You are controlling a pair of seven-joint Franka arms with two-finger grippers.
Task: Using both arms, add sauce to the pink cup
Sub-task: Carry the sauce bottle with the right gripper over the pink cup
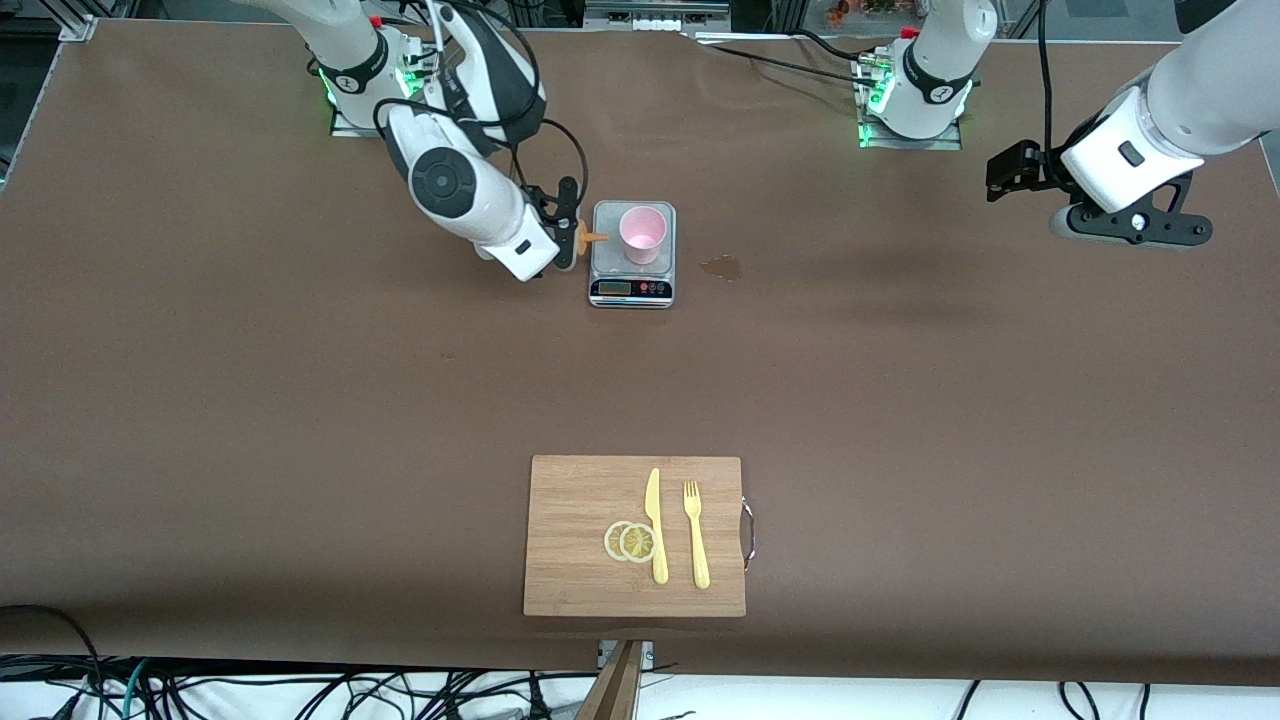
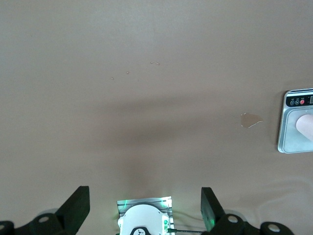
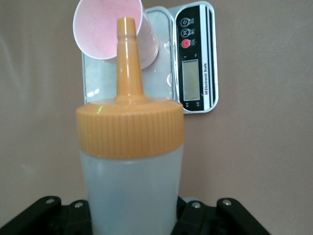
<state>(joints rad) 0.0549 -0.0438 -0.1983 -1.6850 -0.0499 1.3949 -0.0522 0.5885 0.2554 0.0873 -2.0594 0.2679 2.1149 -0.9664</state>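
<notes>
The pink cup [image 1: 642, 233] stands on a steel scale [image 1: 632, 290] near the robots' bases. My right gripper [image 1: 568, 232] is shut on the sauce bottle [image 3: 131, 186], which is tipped on its side beside the scale. Only the bottle's orange nozzle [image 1: 592, 238] shows in the front view; it points at the cup from just outside the rim. In the right wrist view the nozzle tip [image 3: 126, 27] lies in line with the cup's mouth [image 3: 100, 29]. My left gripper [image 1: 1000, 172] hangs open and holds nothing, over the left arm's end of the table; that arm waits. In the left wrist view its fingers [image 2: 78, 208] stand wide apart.
A small wet spot [image 1: 722, 266] lies on the table beside the scale, toward the left arm's end. A wooden cutting board [image 1: 575, 500] near the front edge carries a yellow knife [image 1: 655, 525], a fork [image 1: 696, 535] and two lemon slices [image 1: 630, 541].
</notes>
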